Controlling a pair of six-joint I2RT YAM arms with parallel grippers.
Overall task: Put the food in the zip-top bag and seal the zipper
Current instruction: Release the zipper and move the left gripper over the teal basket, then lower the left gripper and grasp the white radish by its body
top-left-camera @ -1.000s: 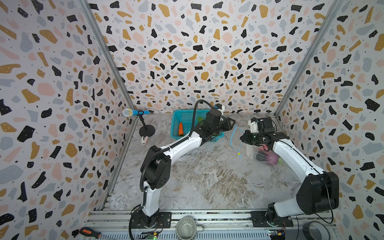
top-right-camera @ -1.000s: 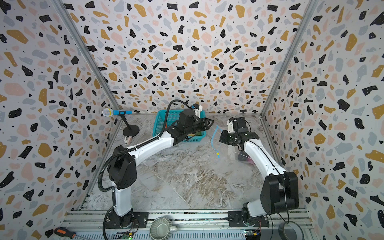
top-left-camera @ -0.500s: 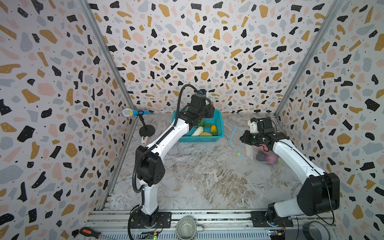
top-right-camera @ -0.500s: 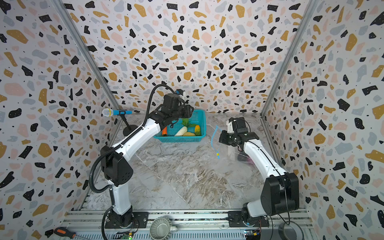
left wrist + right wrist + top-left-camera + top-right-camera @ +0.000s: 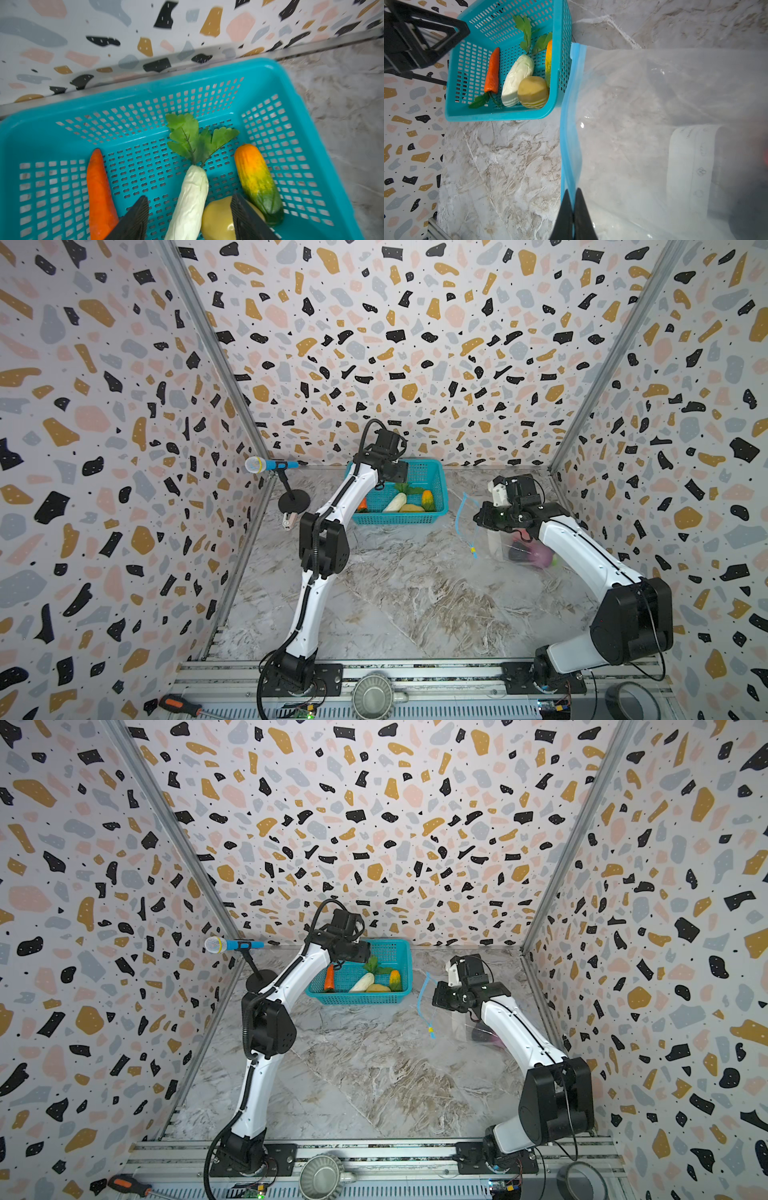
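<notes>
in both top views the left gripper [image 5: 398, 472] hangs over the teal mesh basket [image 5: 443, 493] at the back wall. the right gripper [image 5: 478, 517] holds up the clear zip-top bag [image 5: 498, 543], its yellow slider tab [image 5: 472, 549] dangling, with dark and purple vegetables [image 5: 538, 559] inside.

left wrist view: fingers spread above the white radish [image 5: 191, 199] and potato [image 5: 216, 220], carrot [image 5: 99, 191] beside, all in the basket.

right wrist view: fingers pinched on the bag's blue zipper [image 5: 571, 124].

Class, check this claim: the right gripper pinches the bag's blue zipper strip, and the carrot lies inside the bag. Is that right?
Not quite. The carrot lies in the teal basket, as the left wrist view shows; the right gripper does pinch the zipper strip.
</notes>
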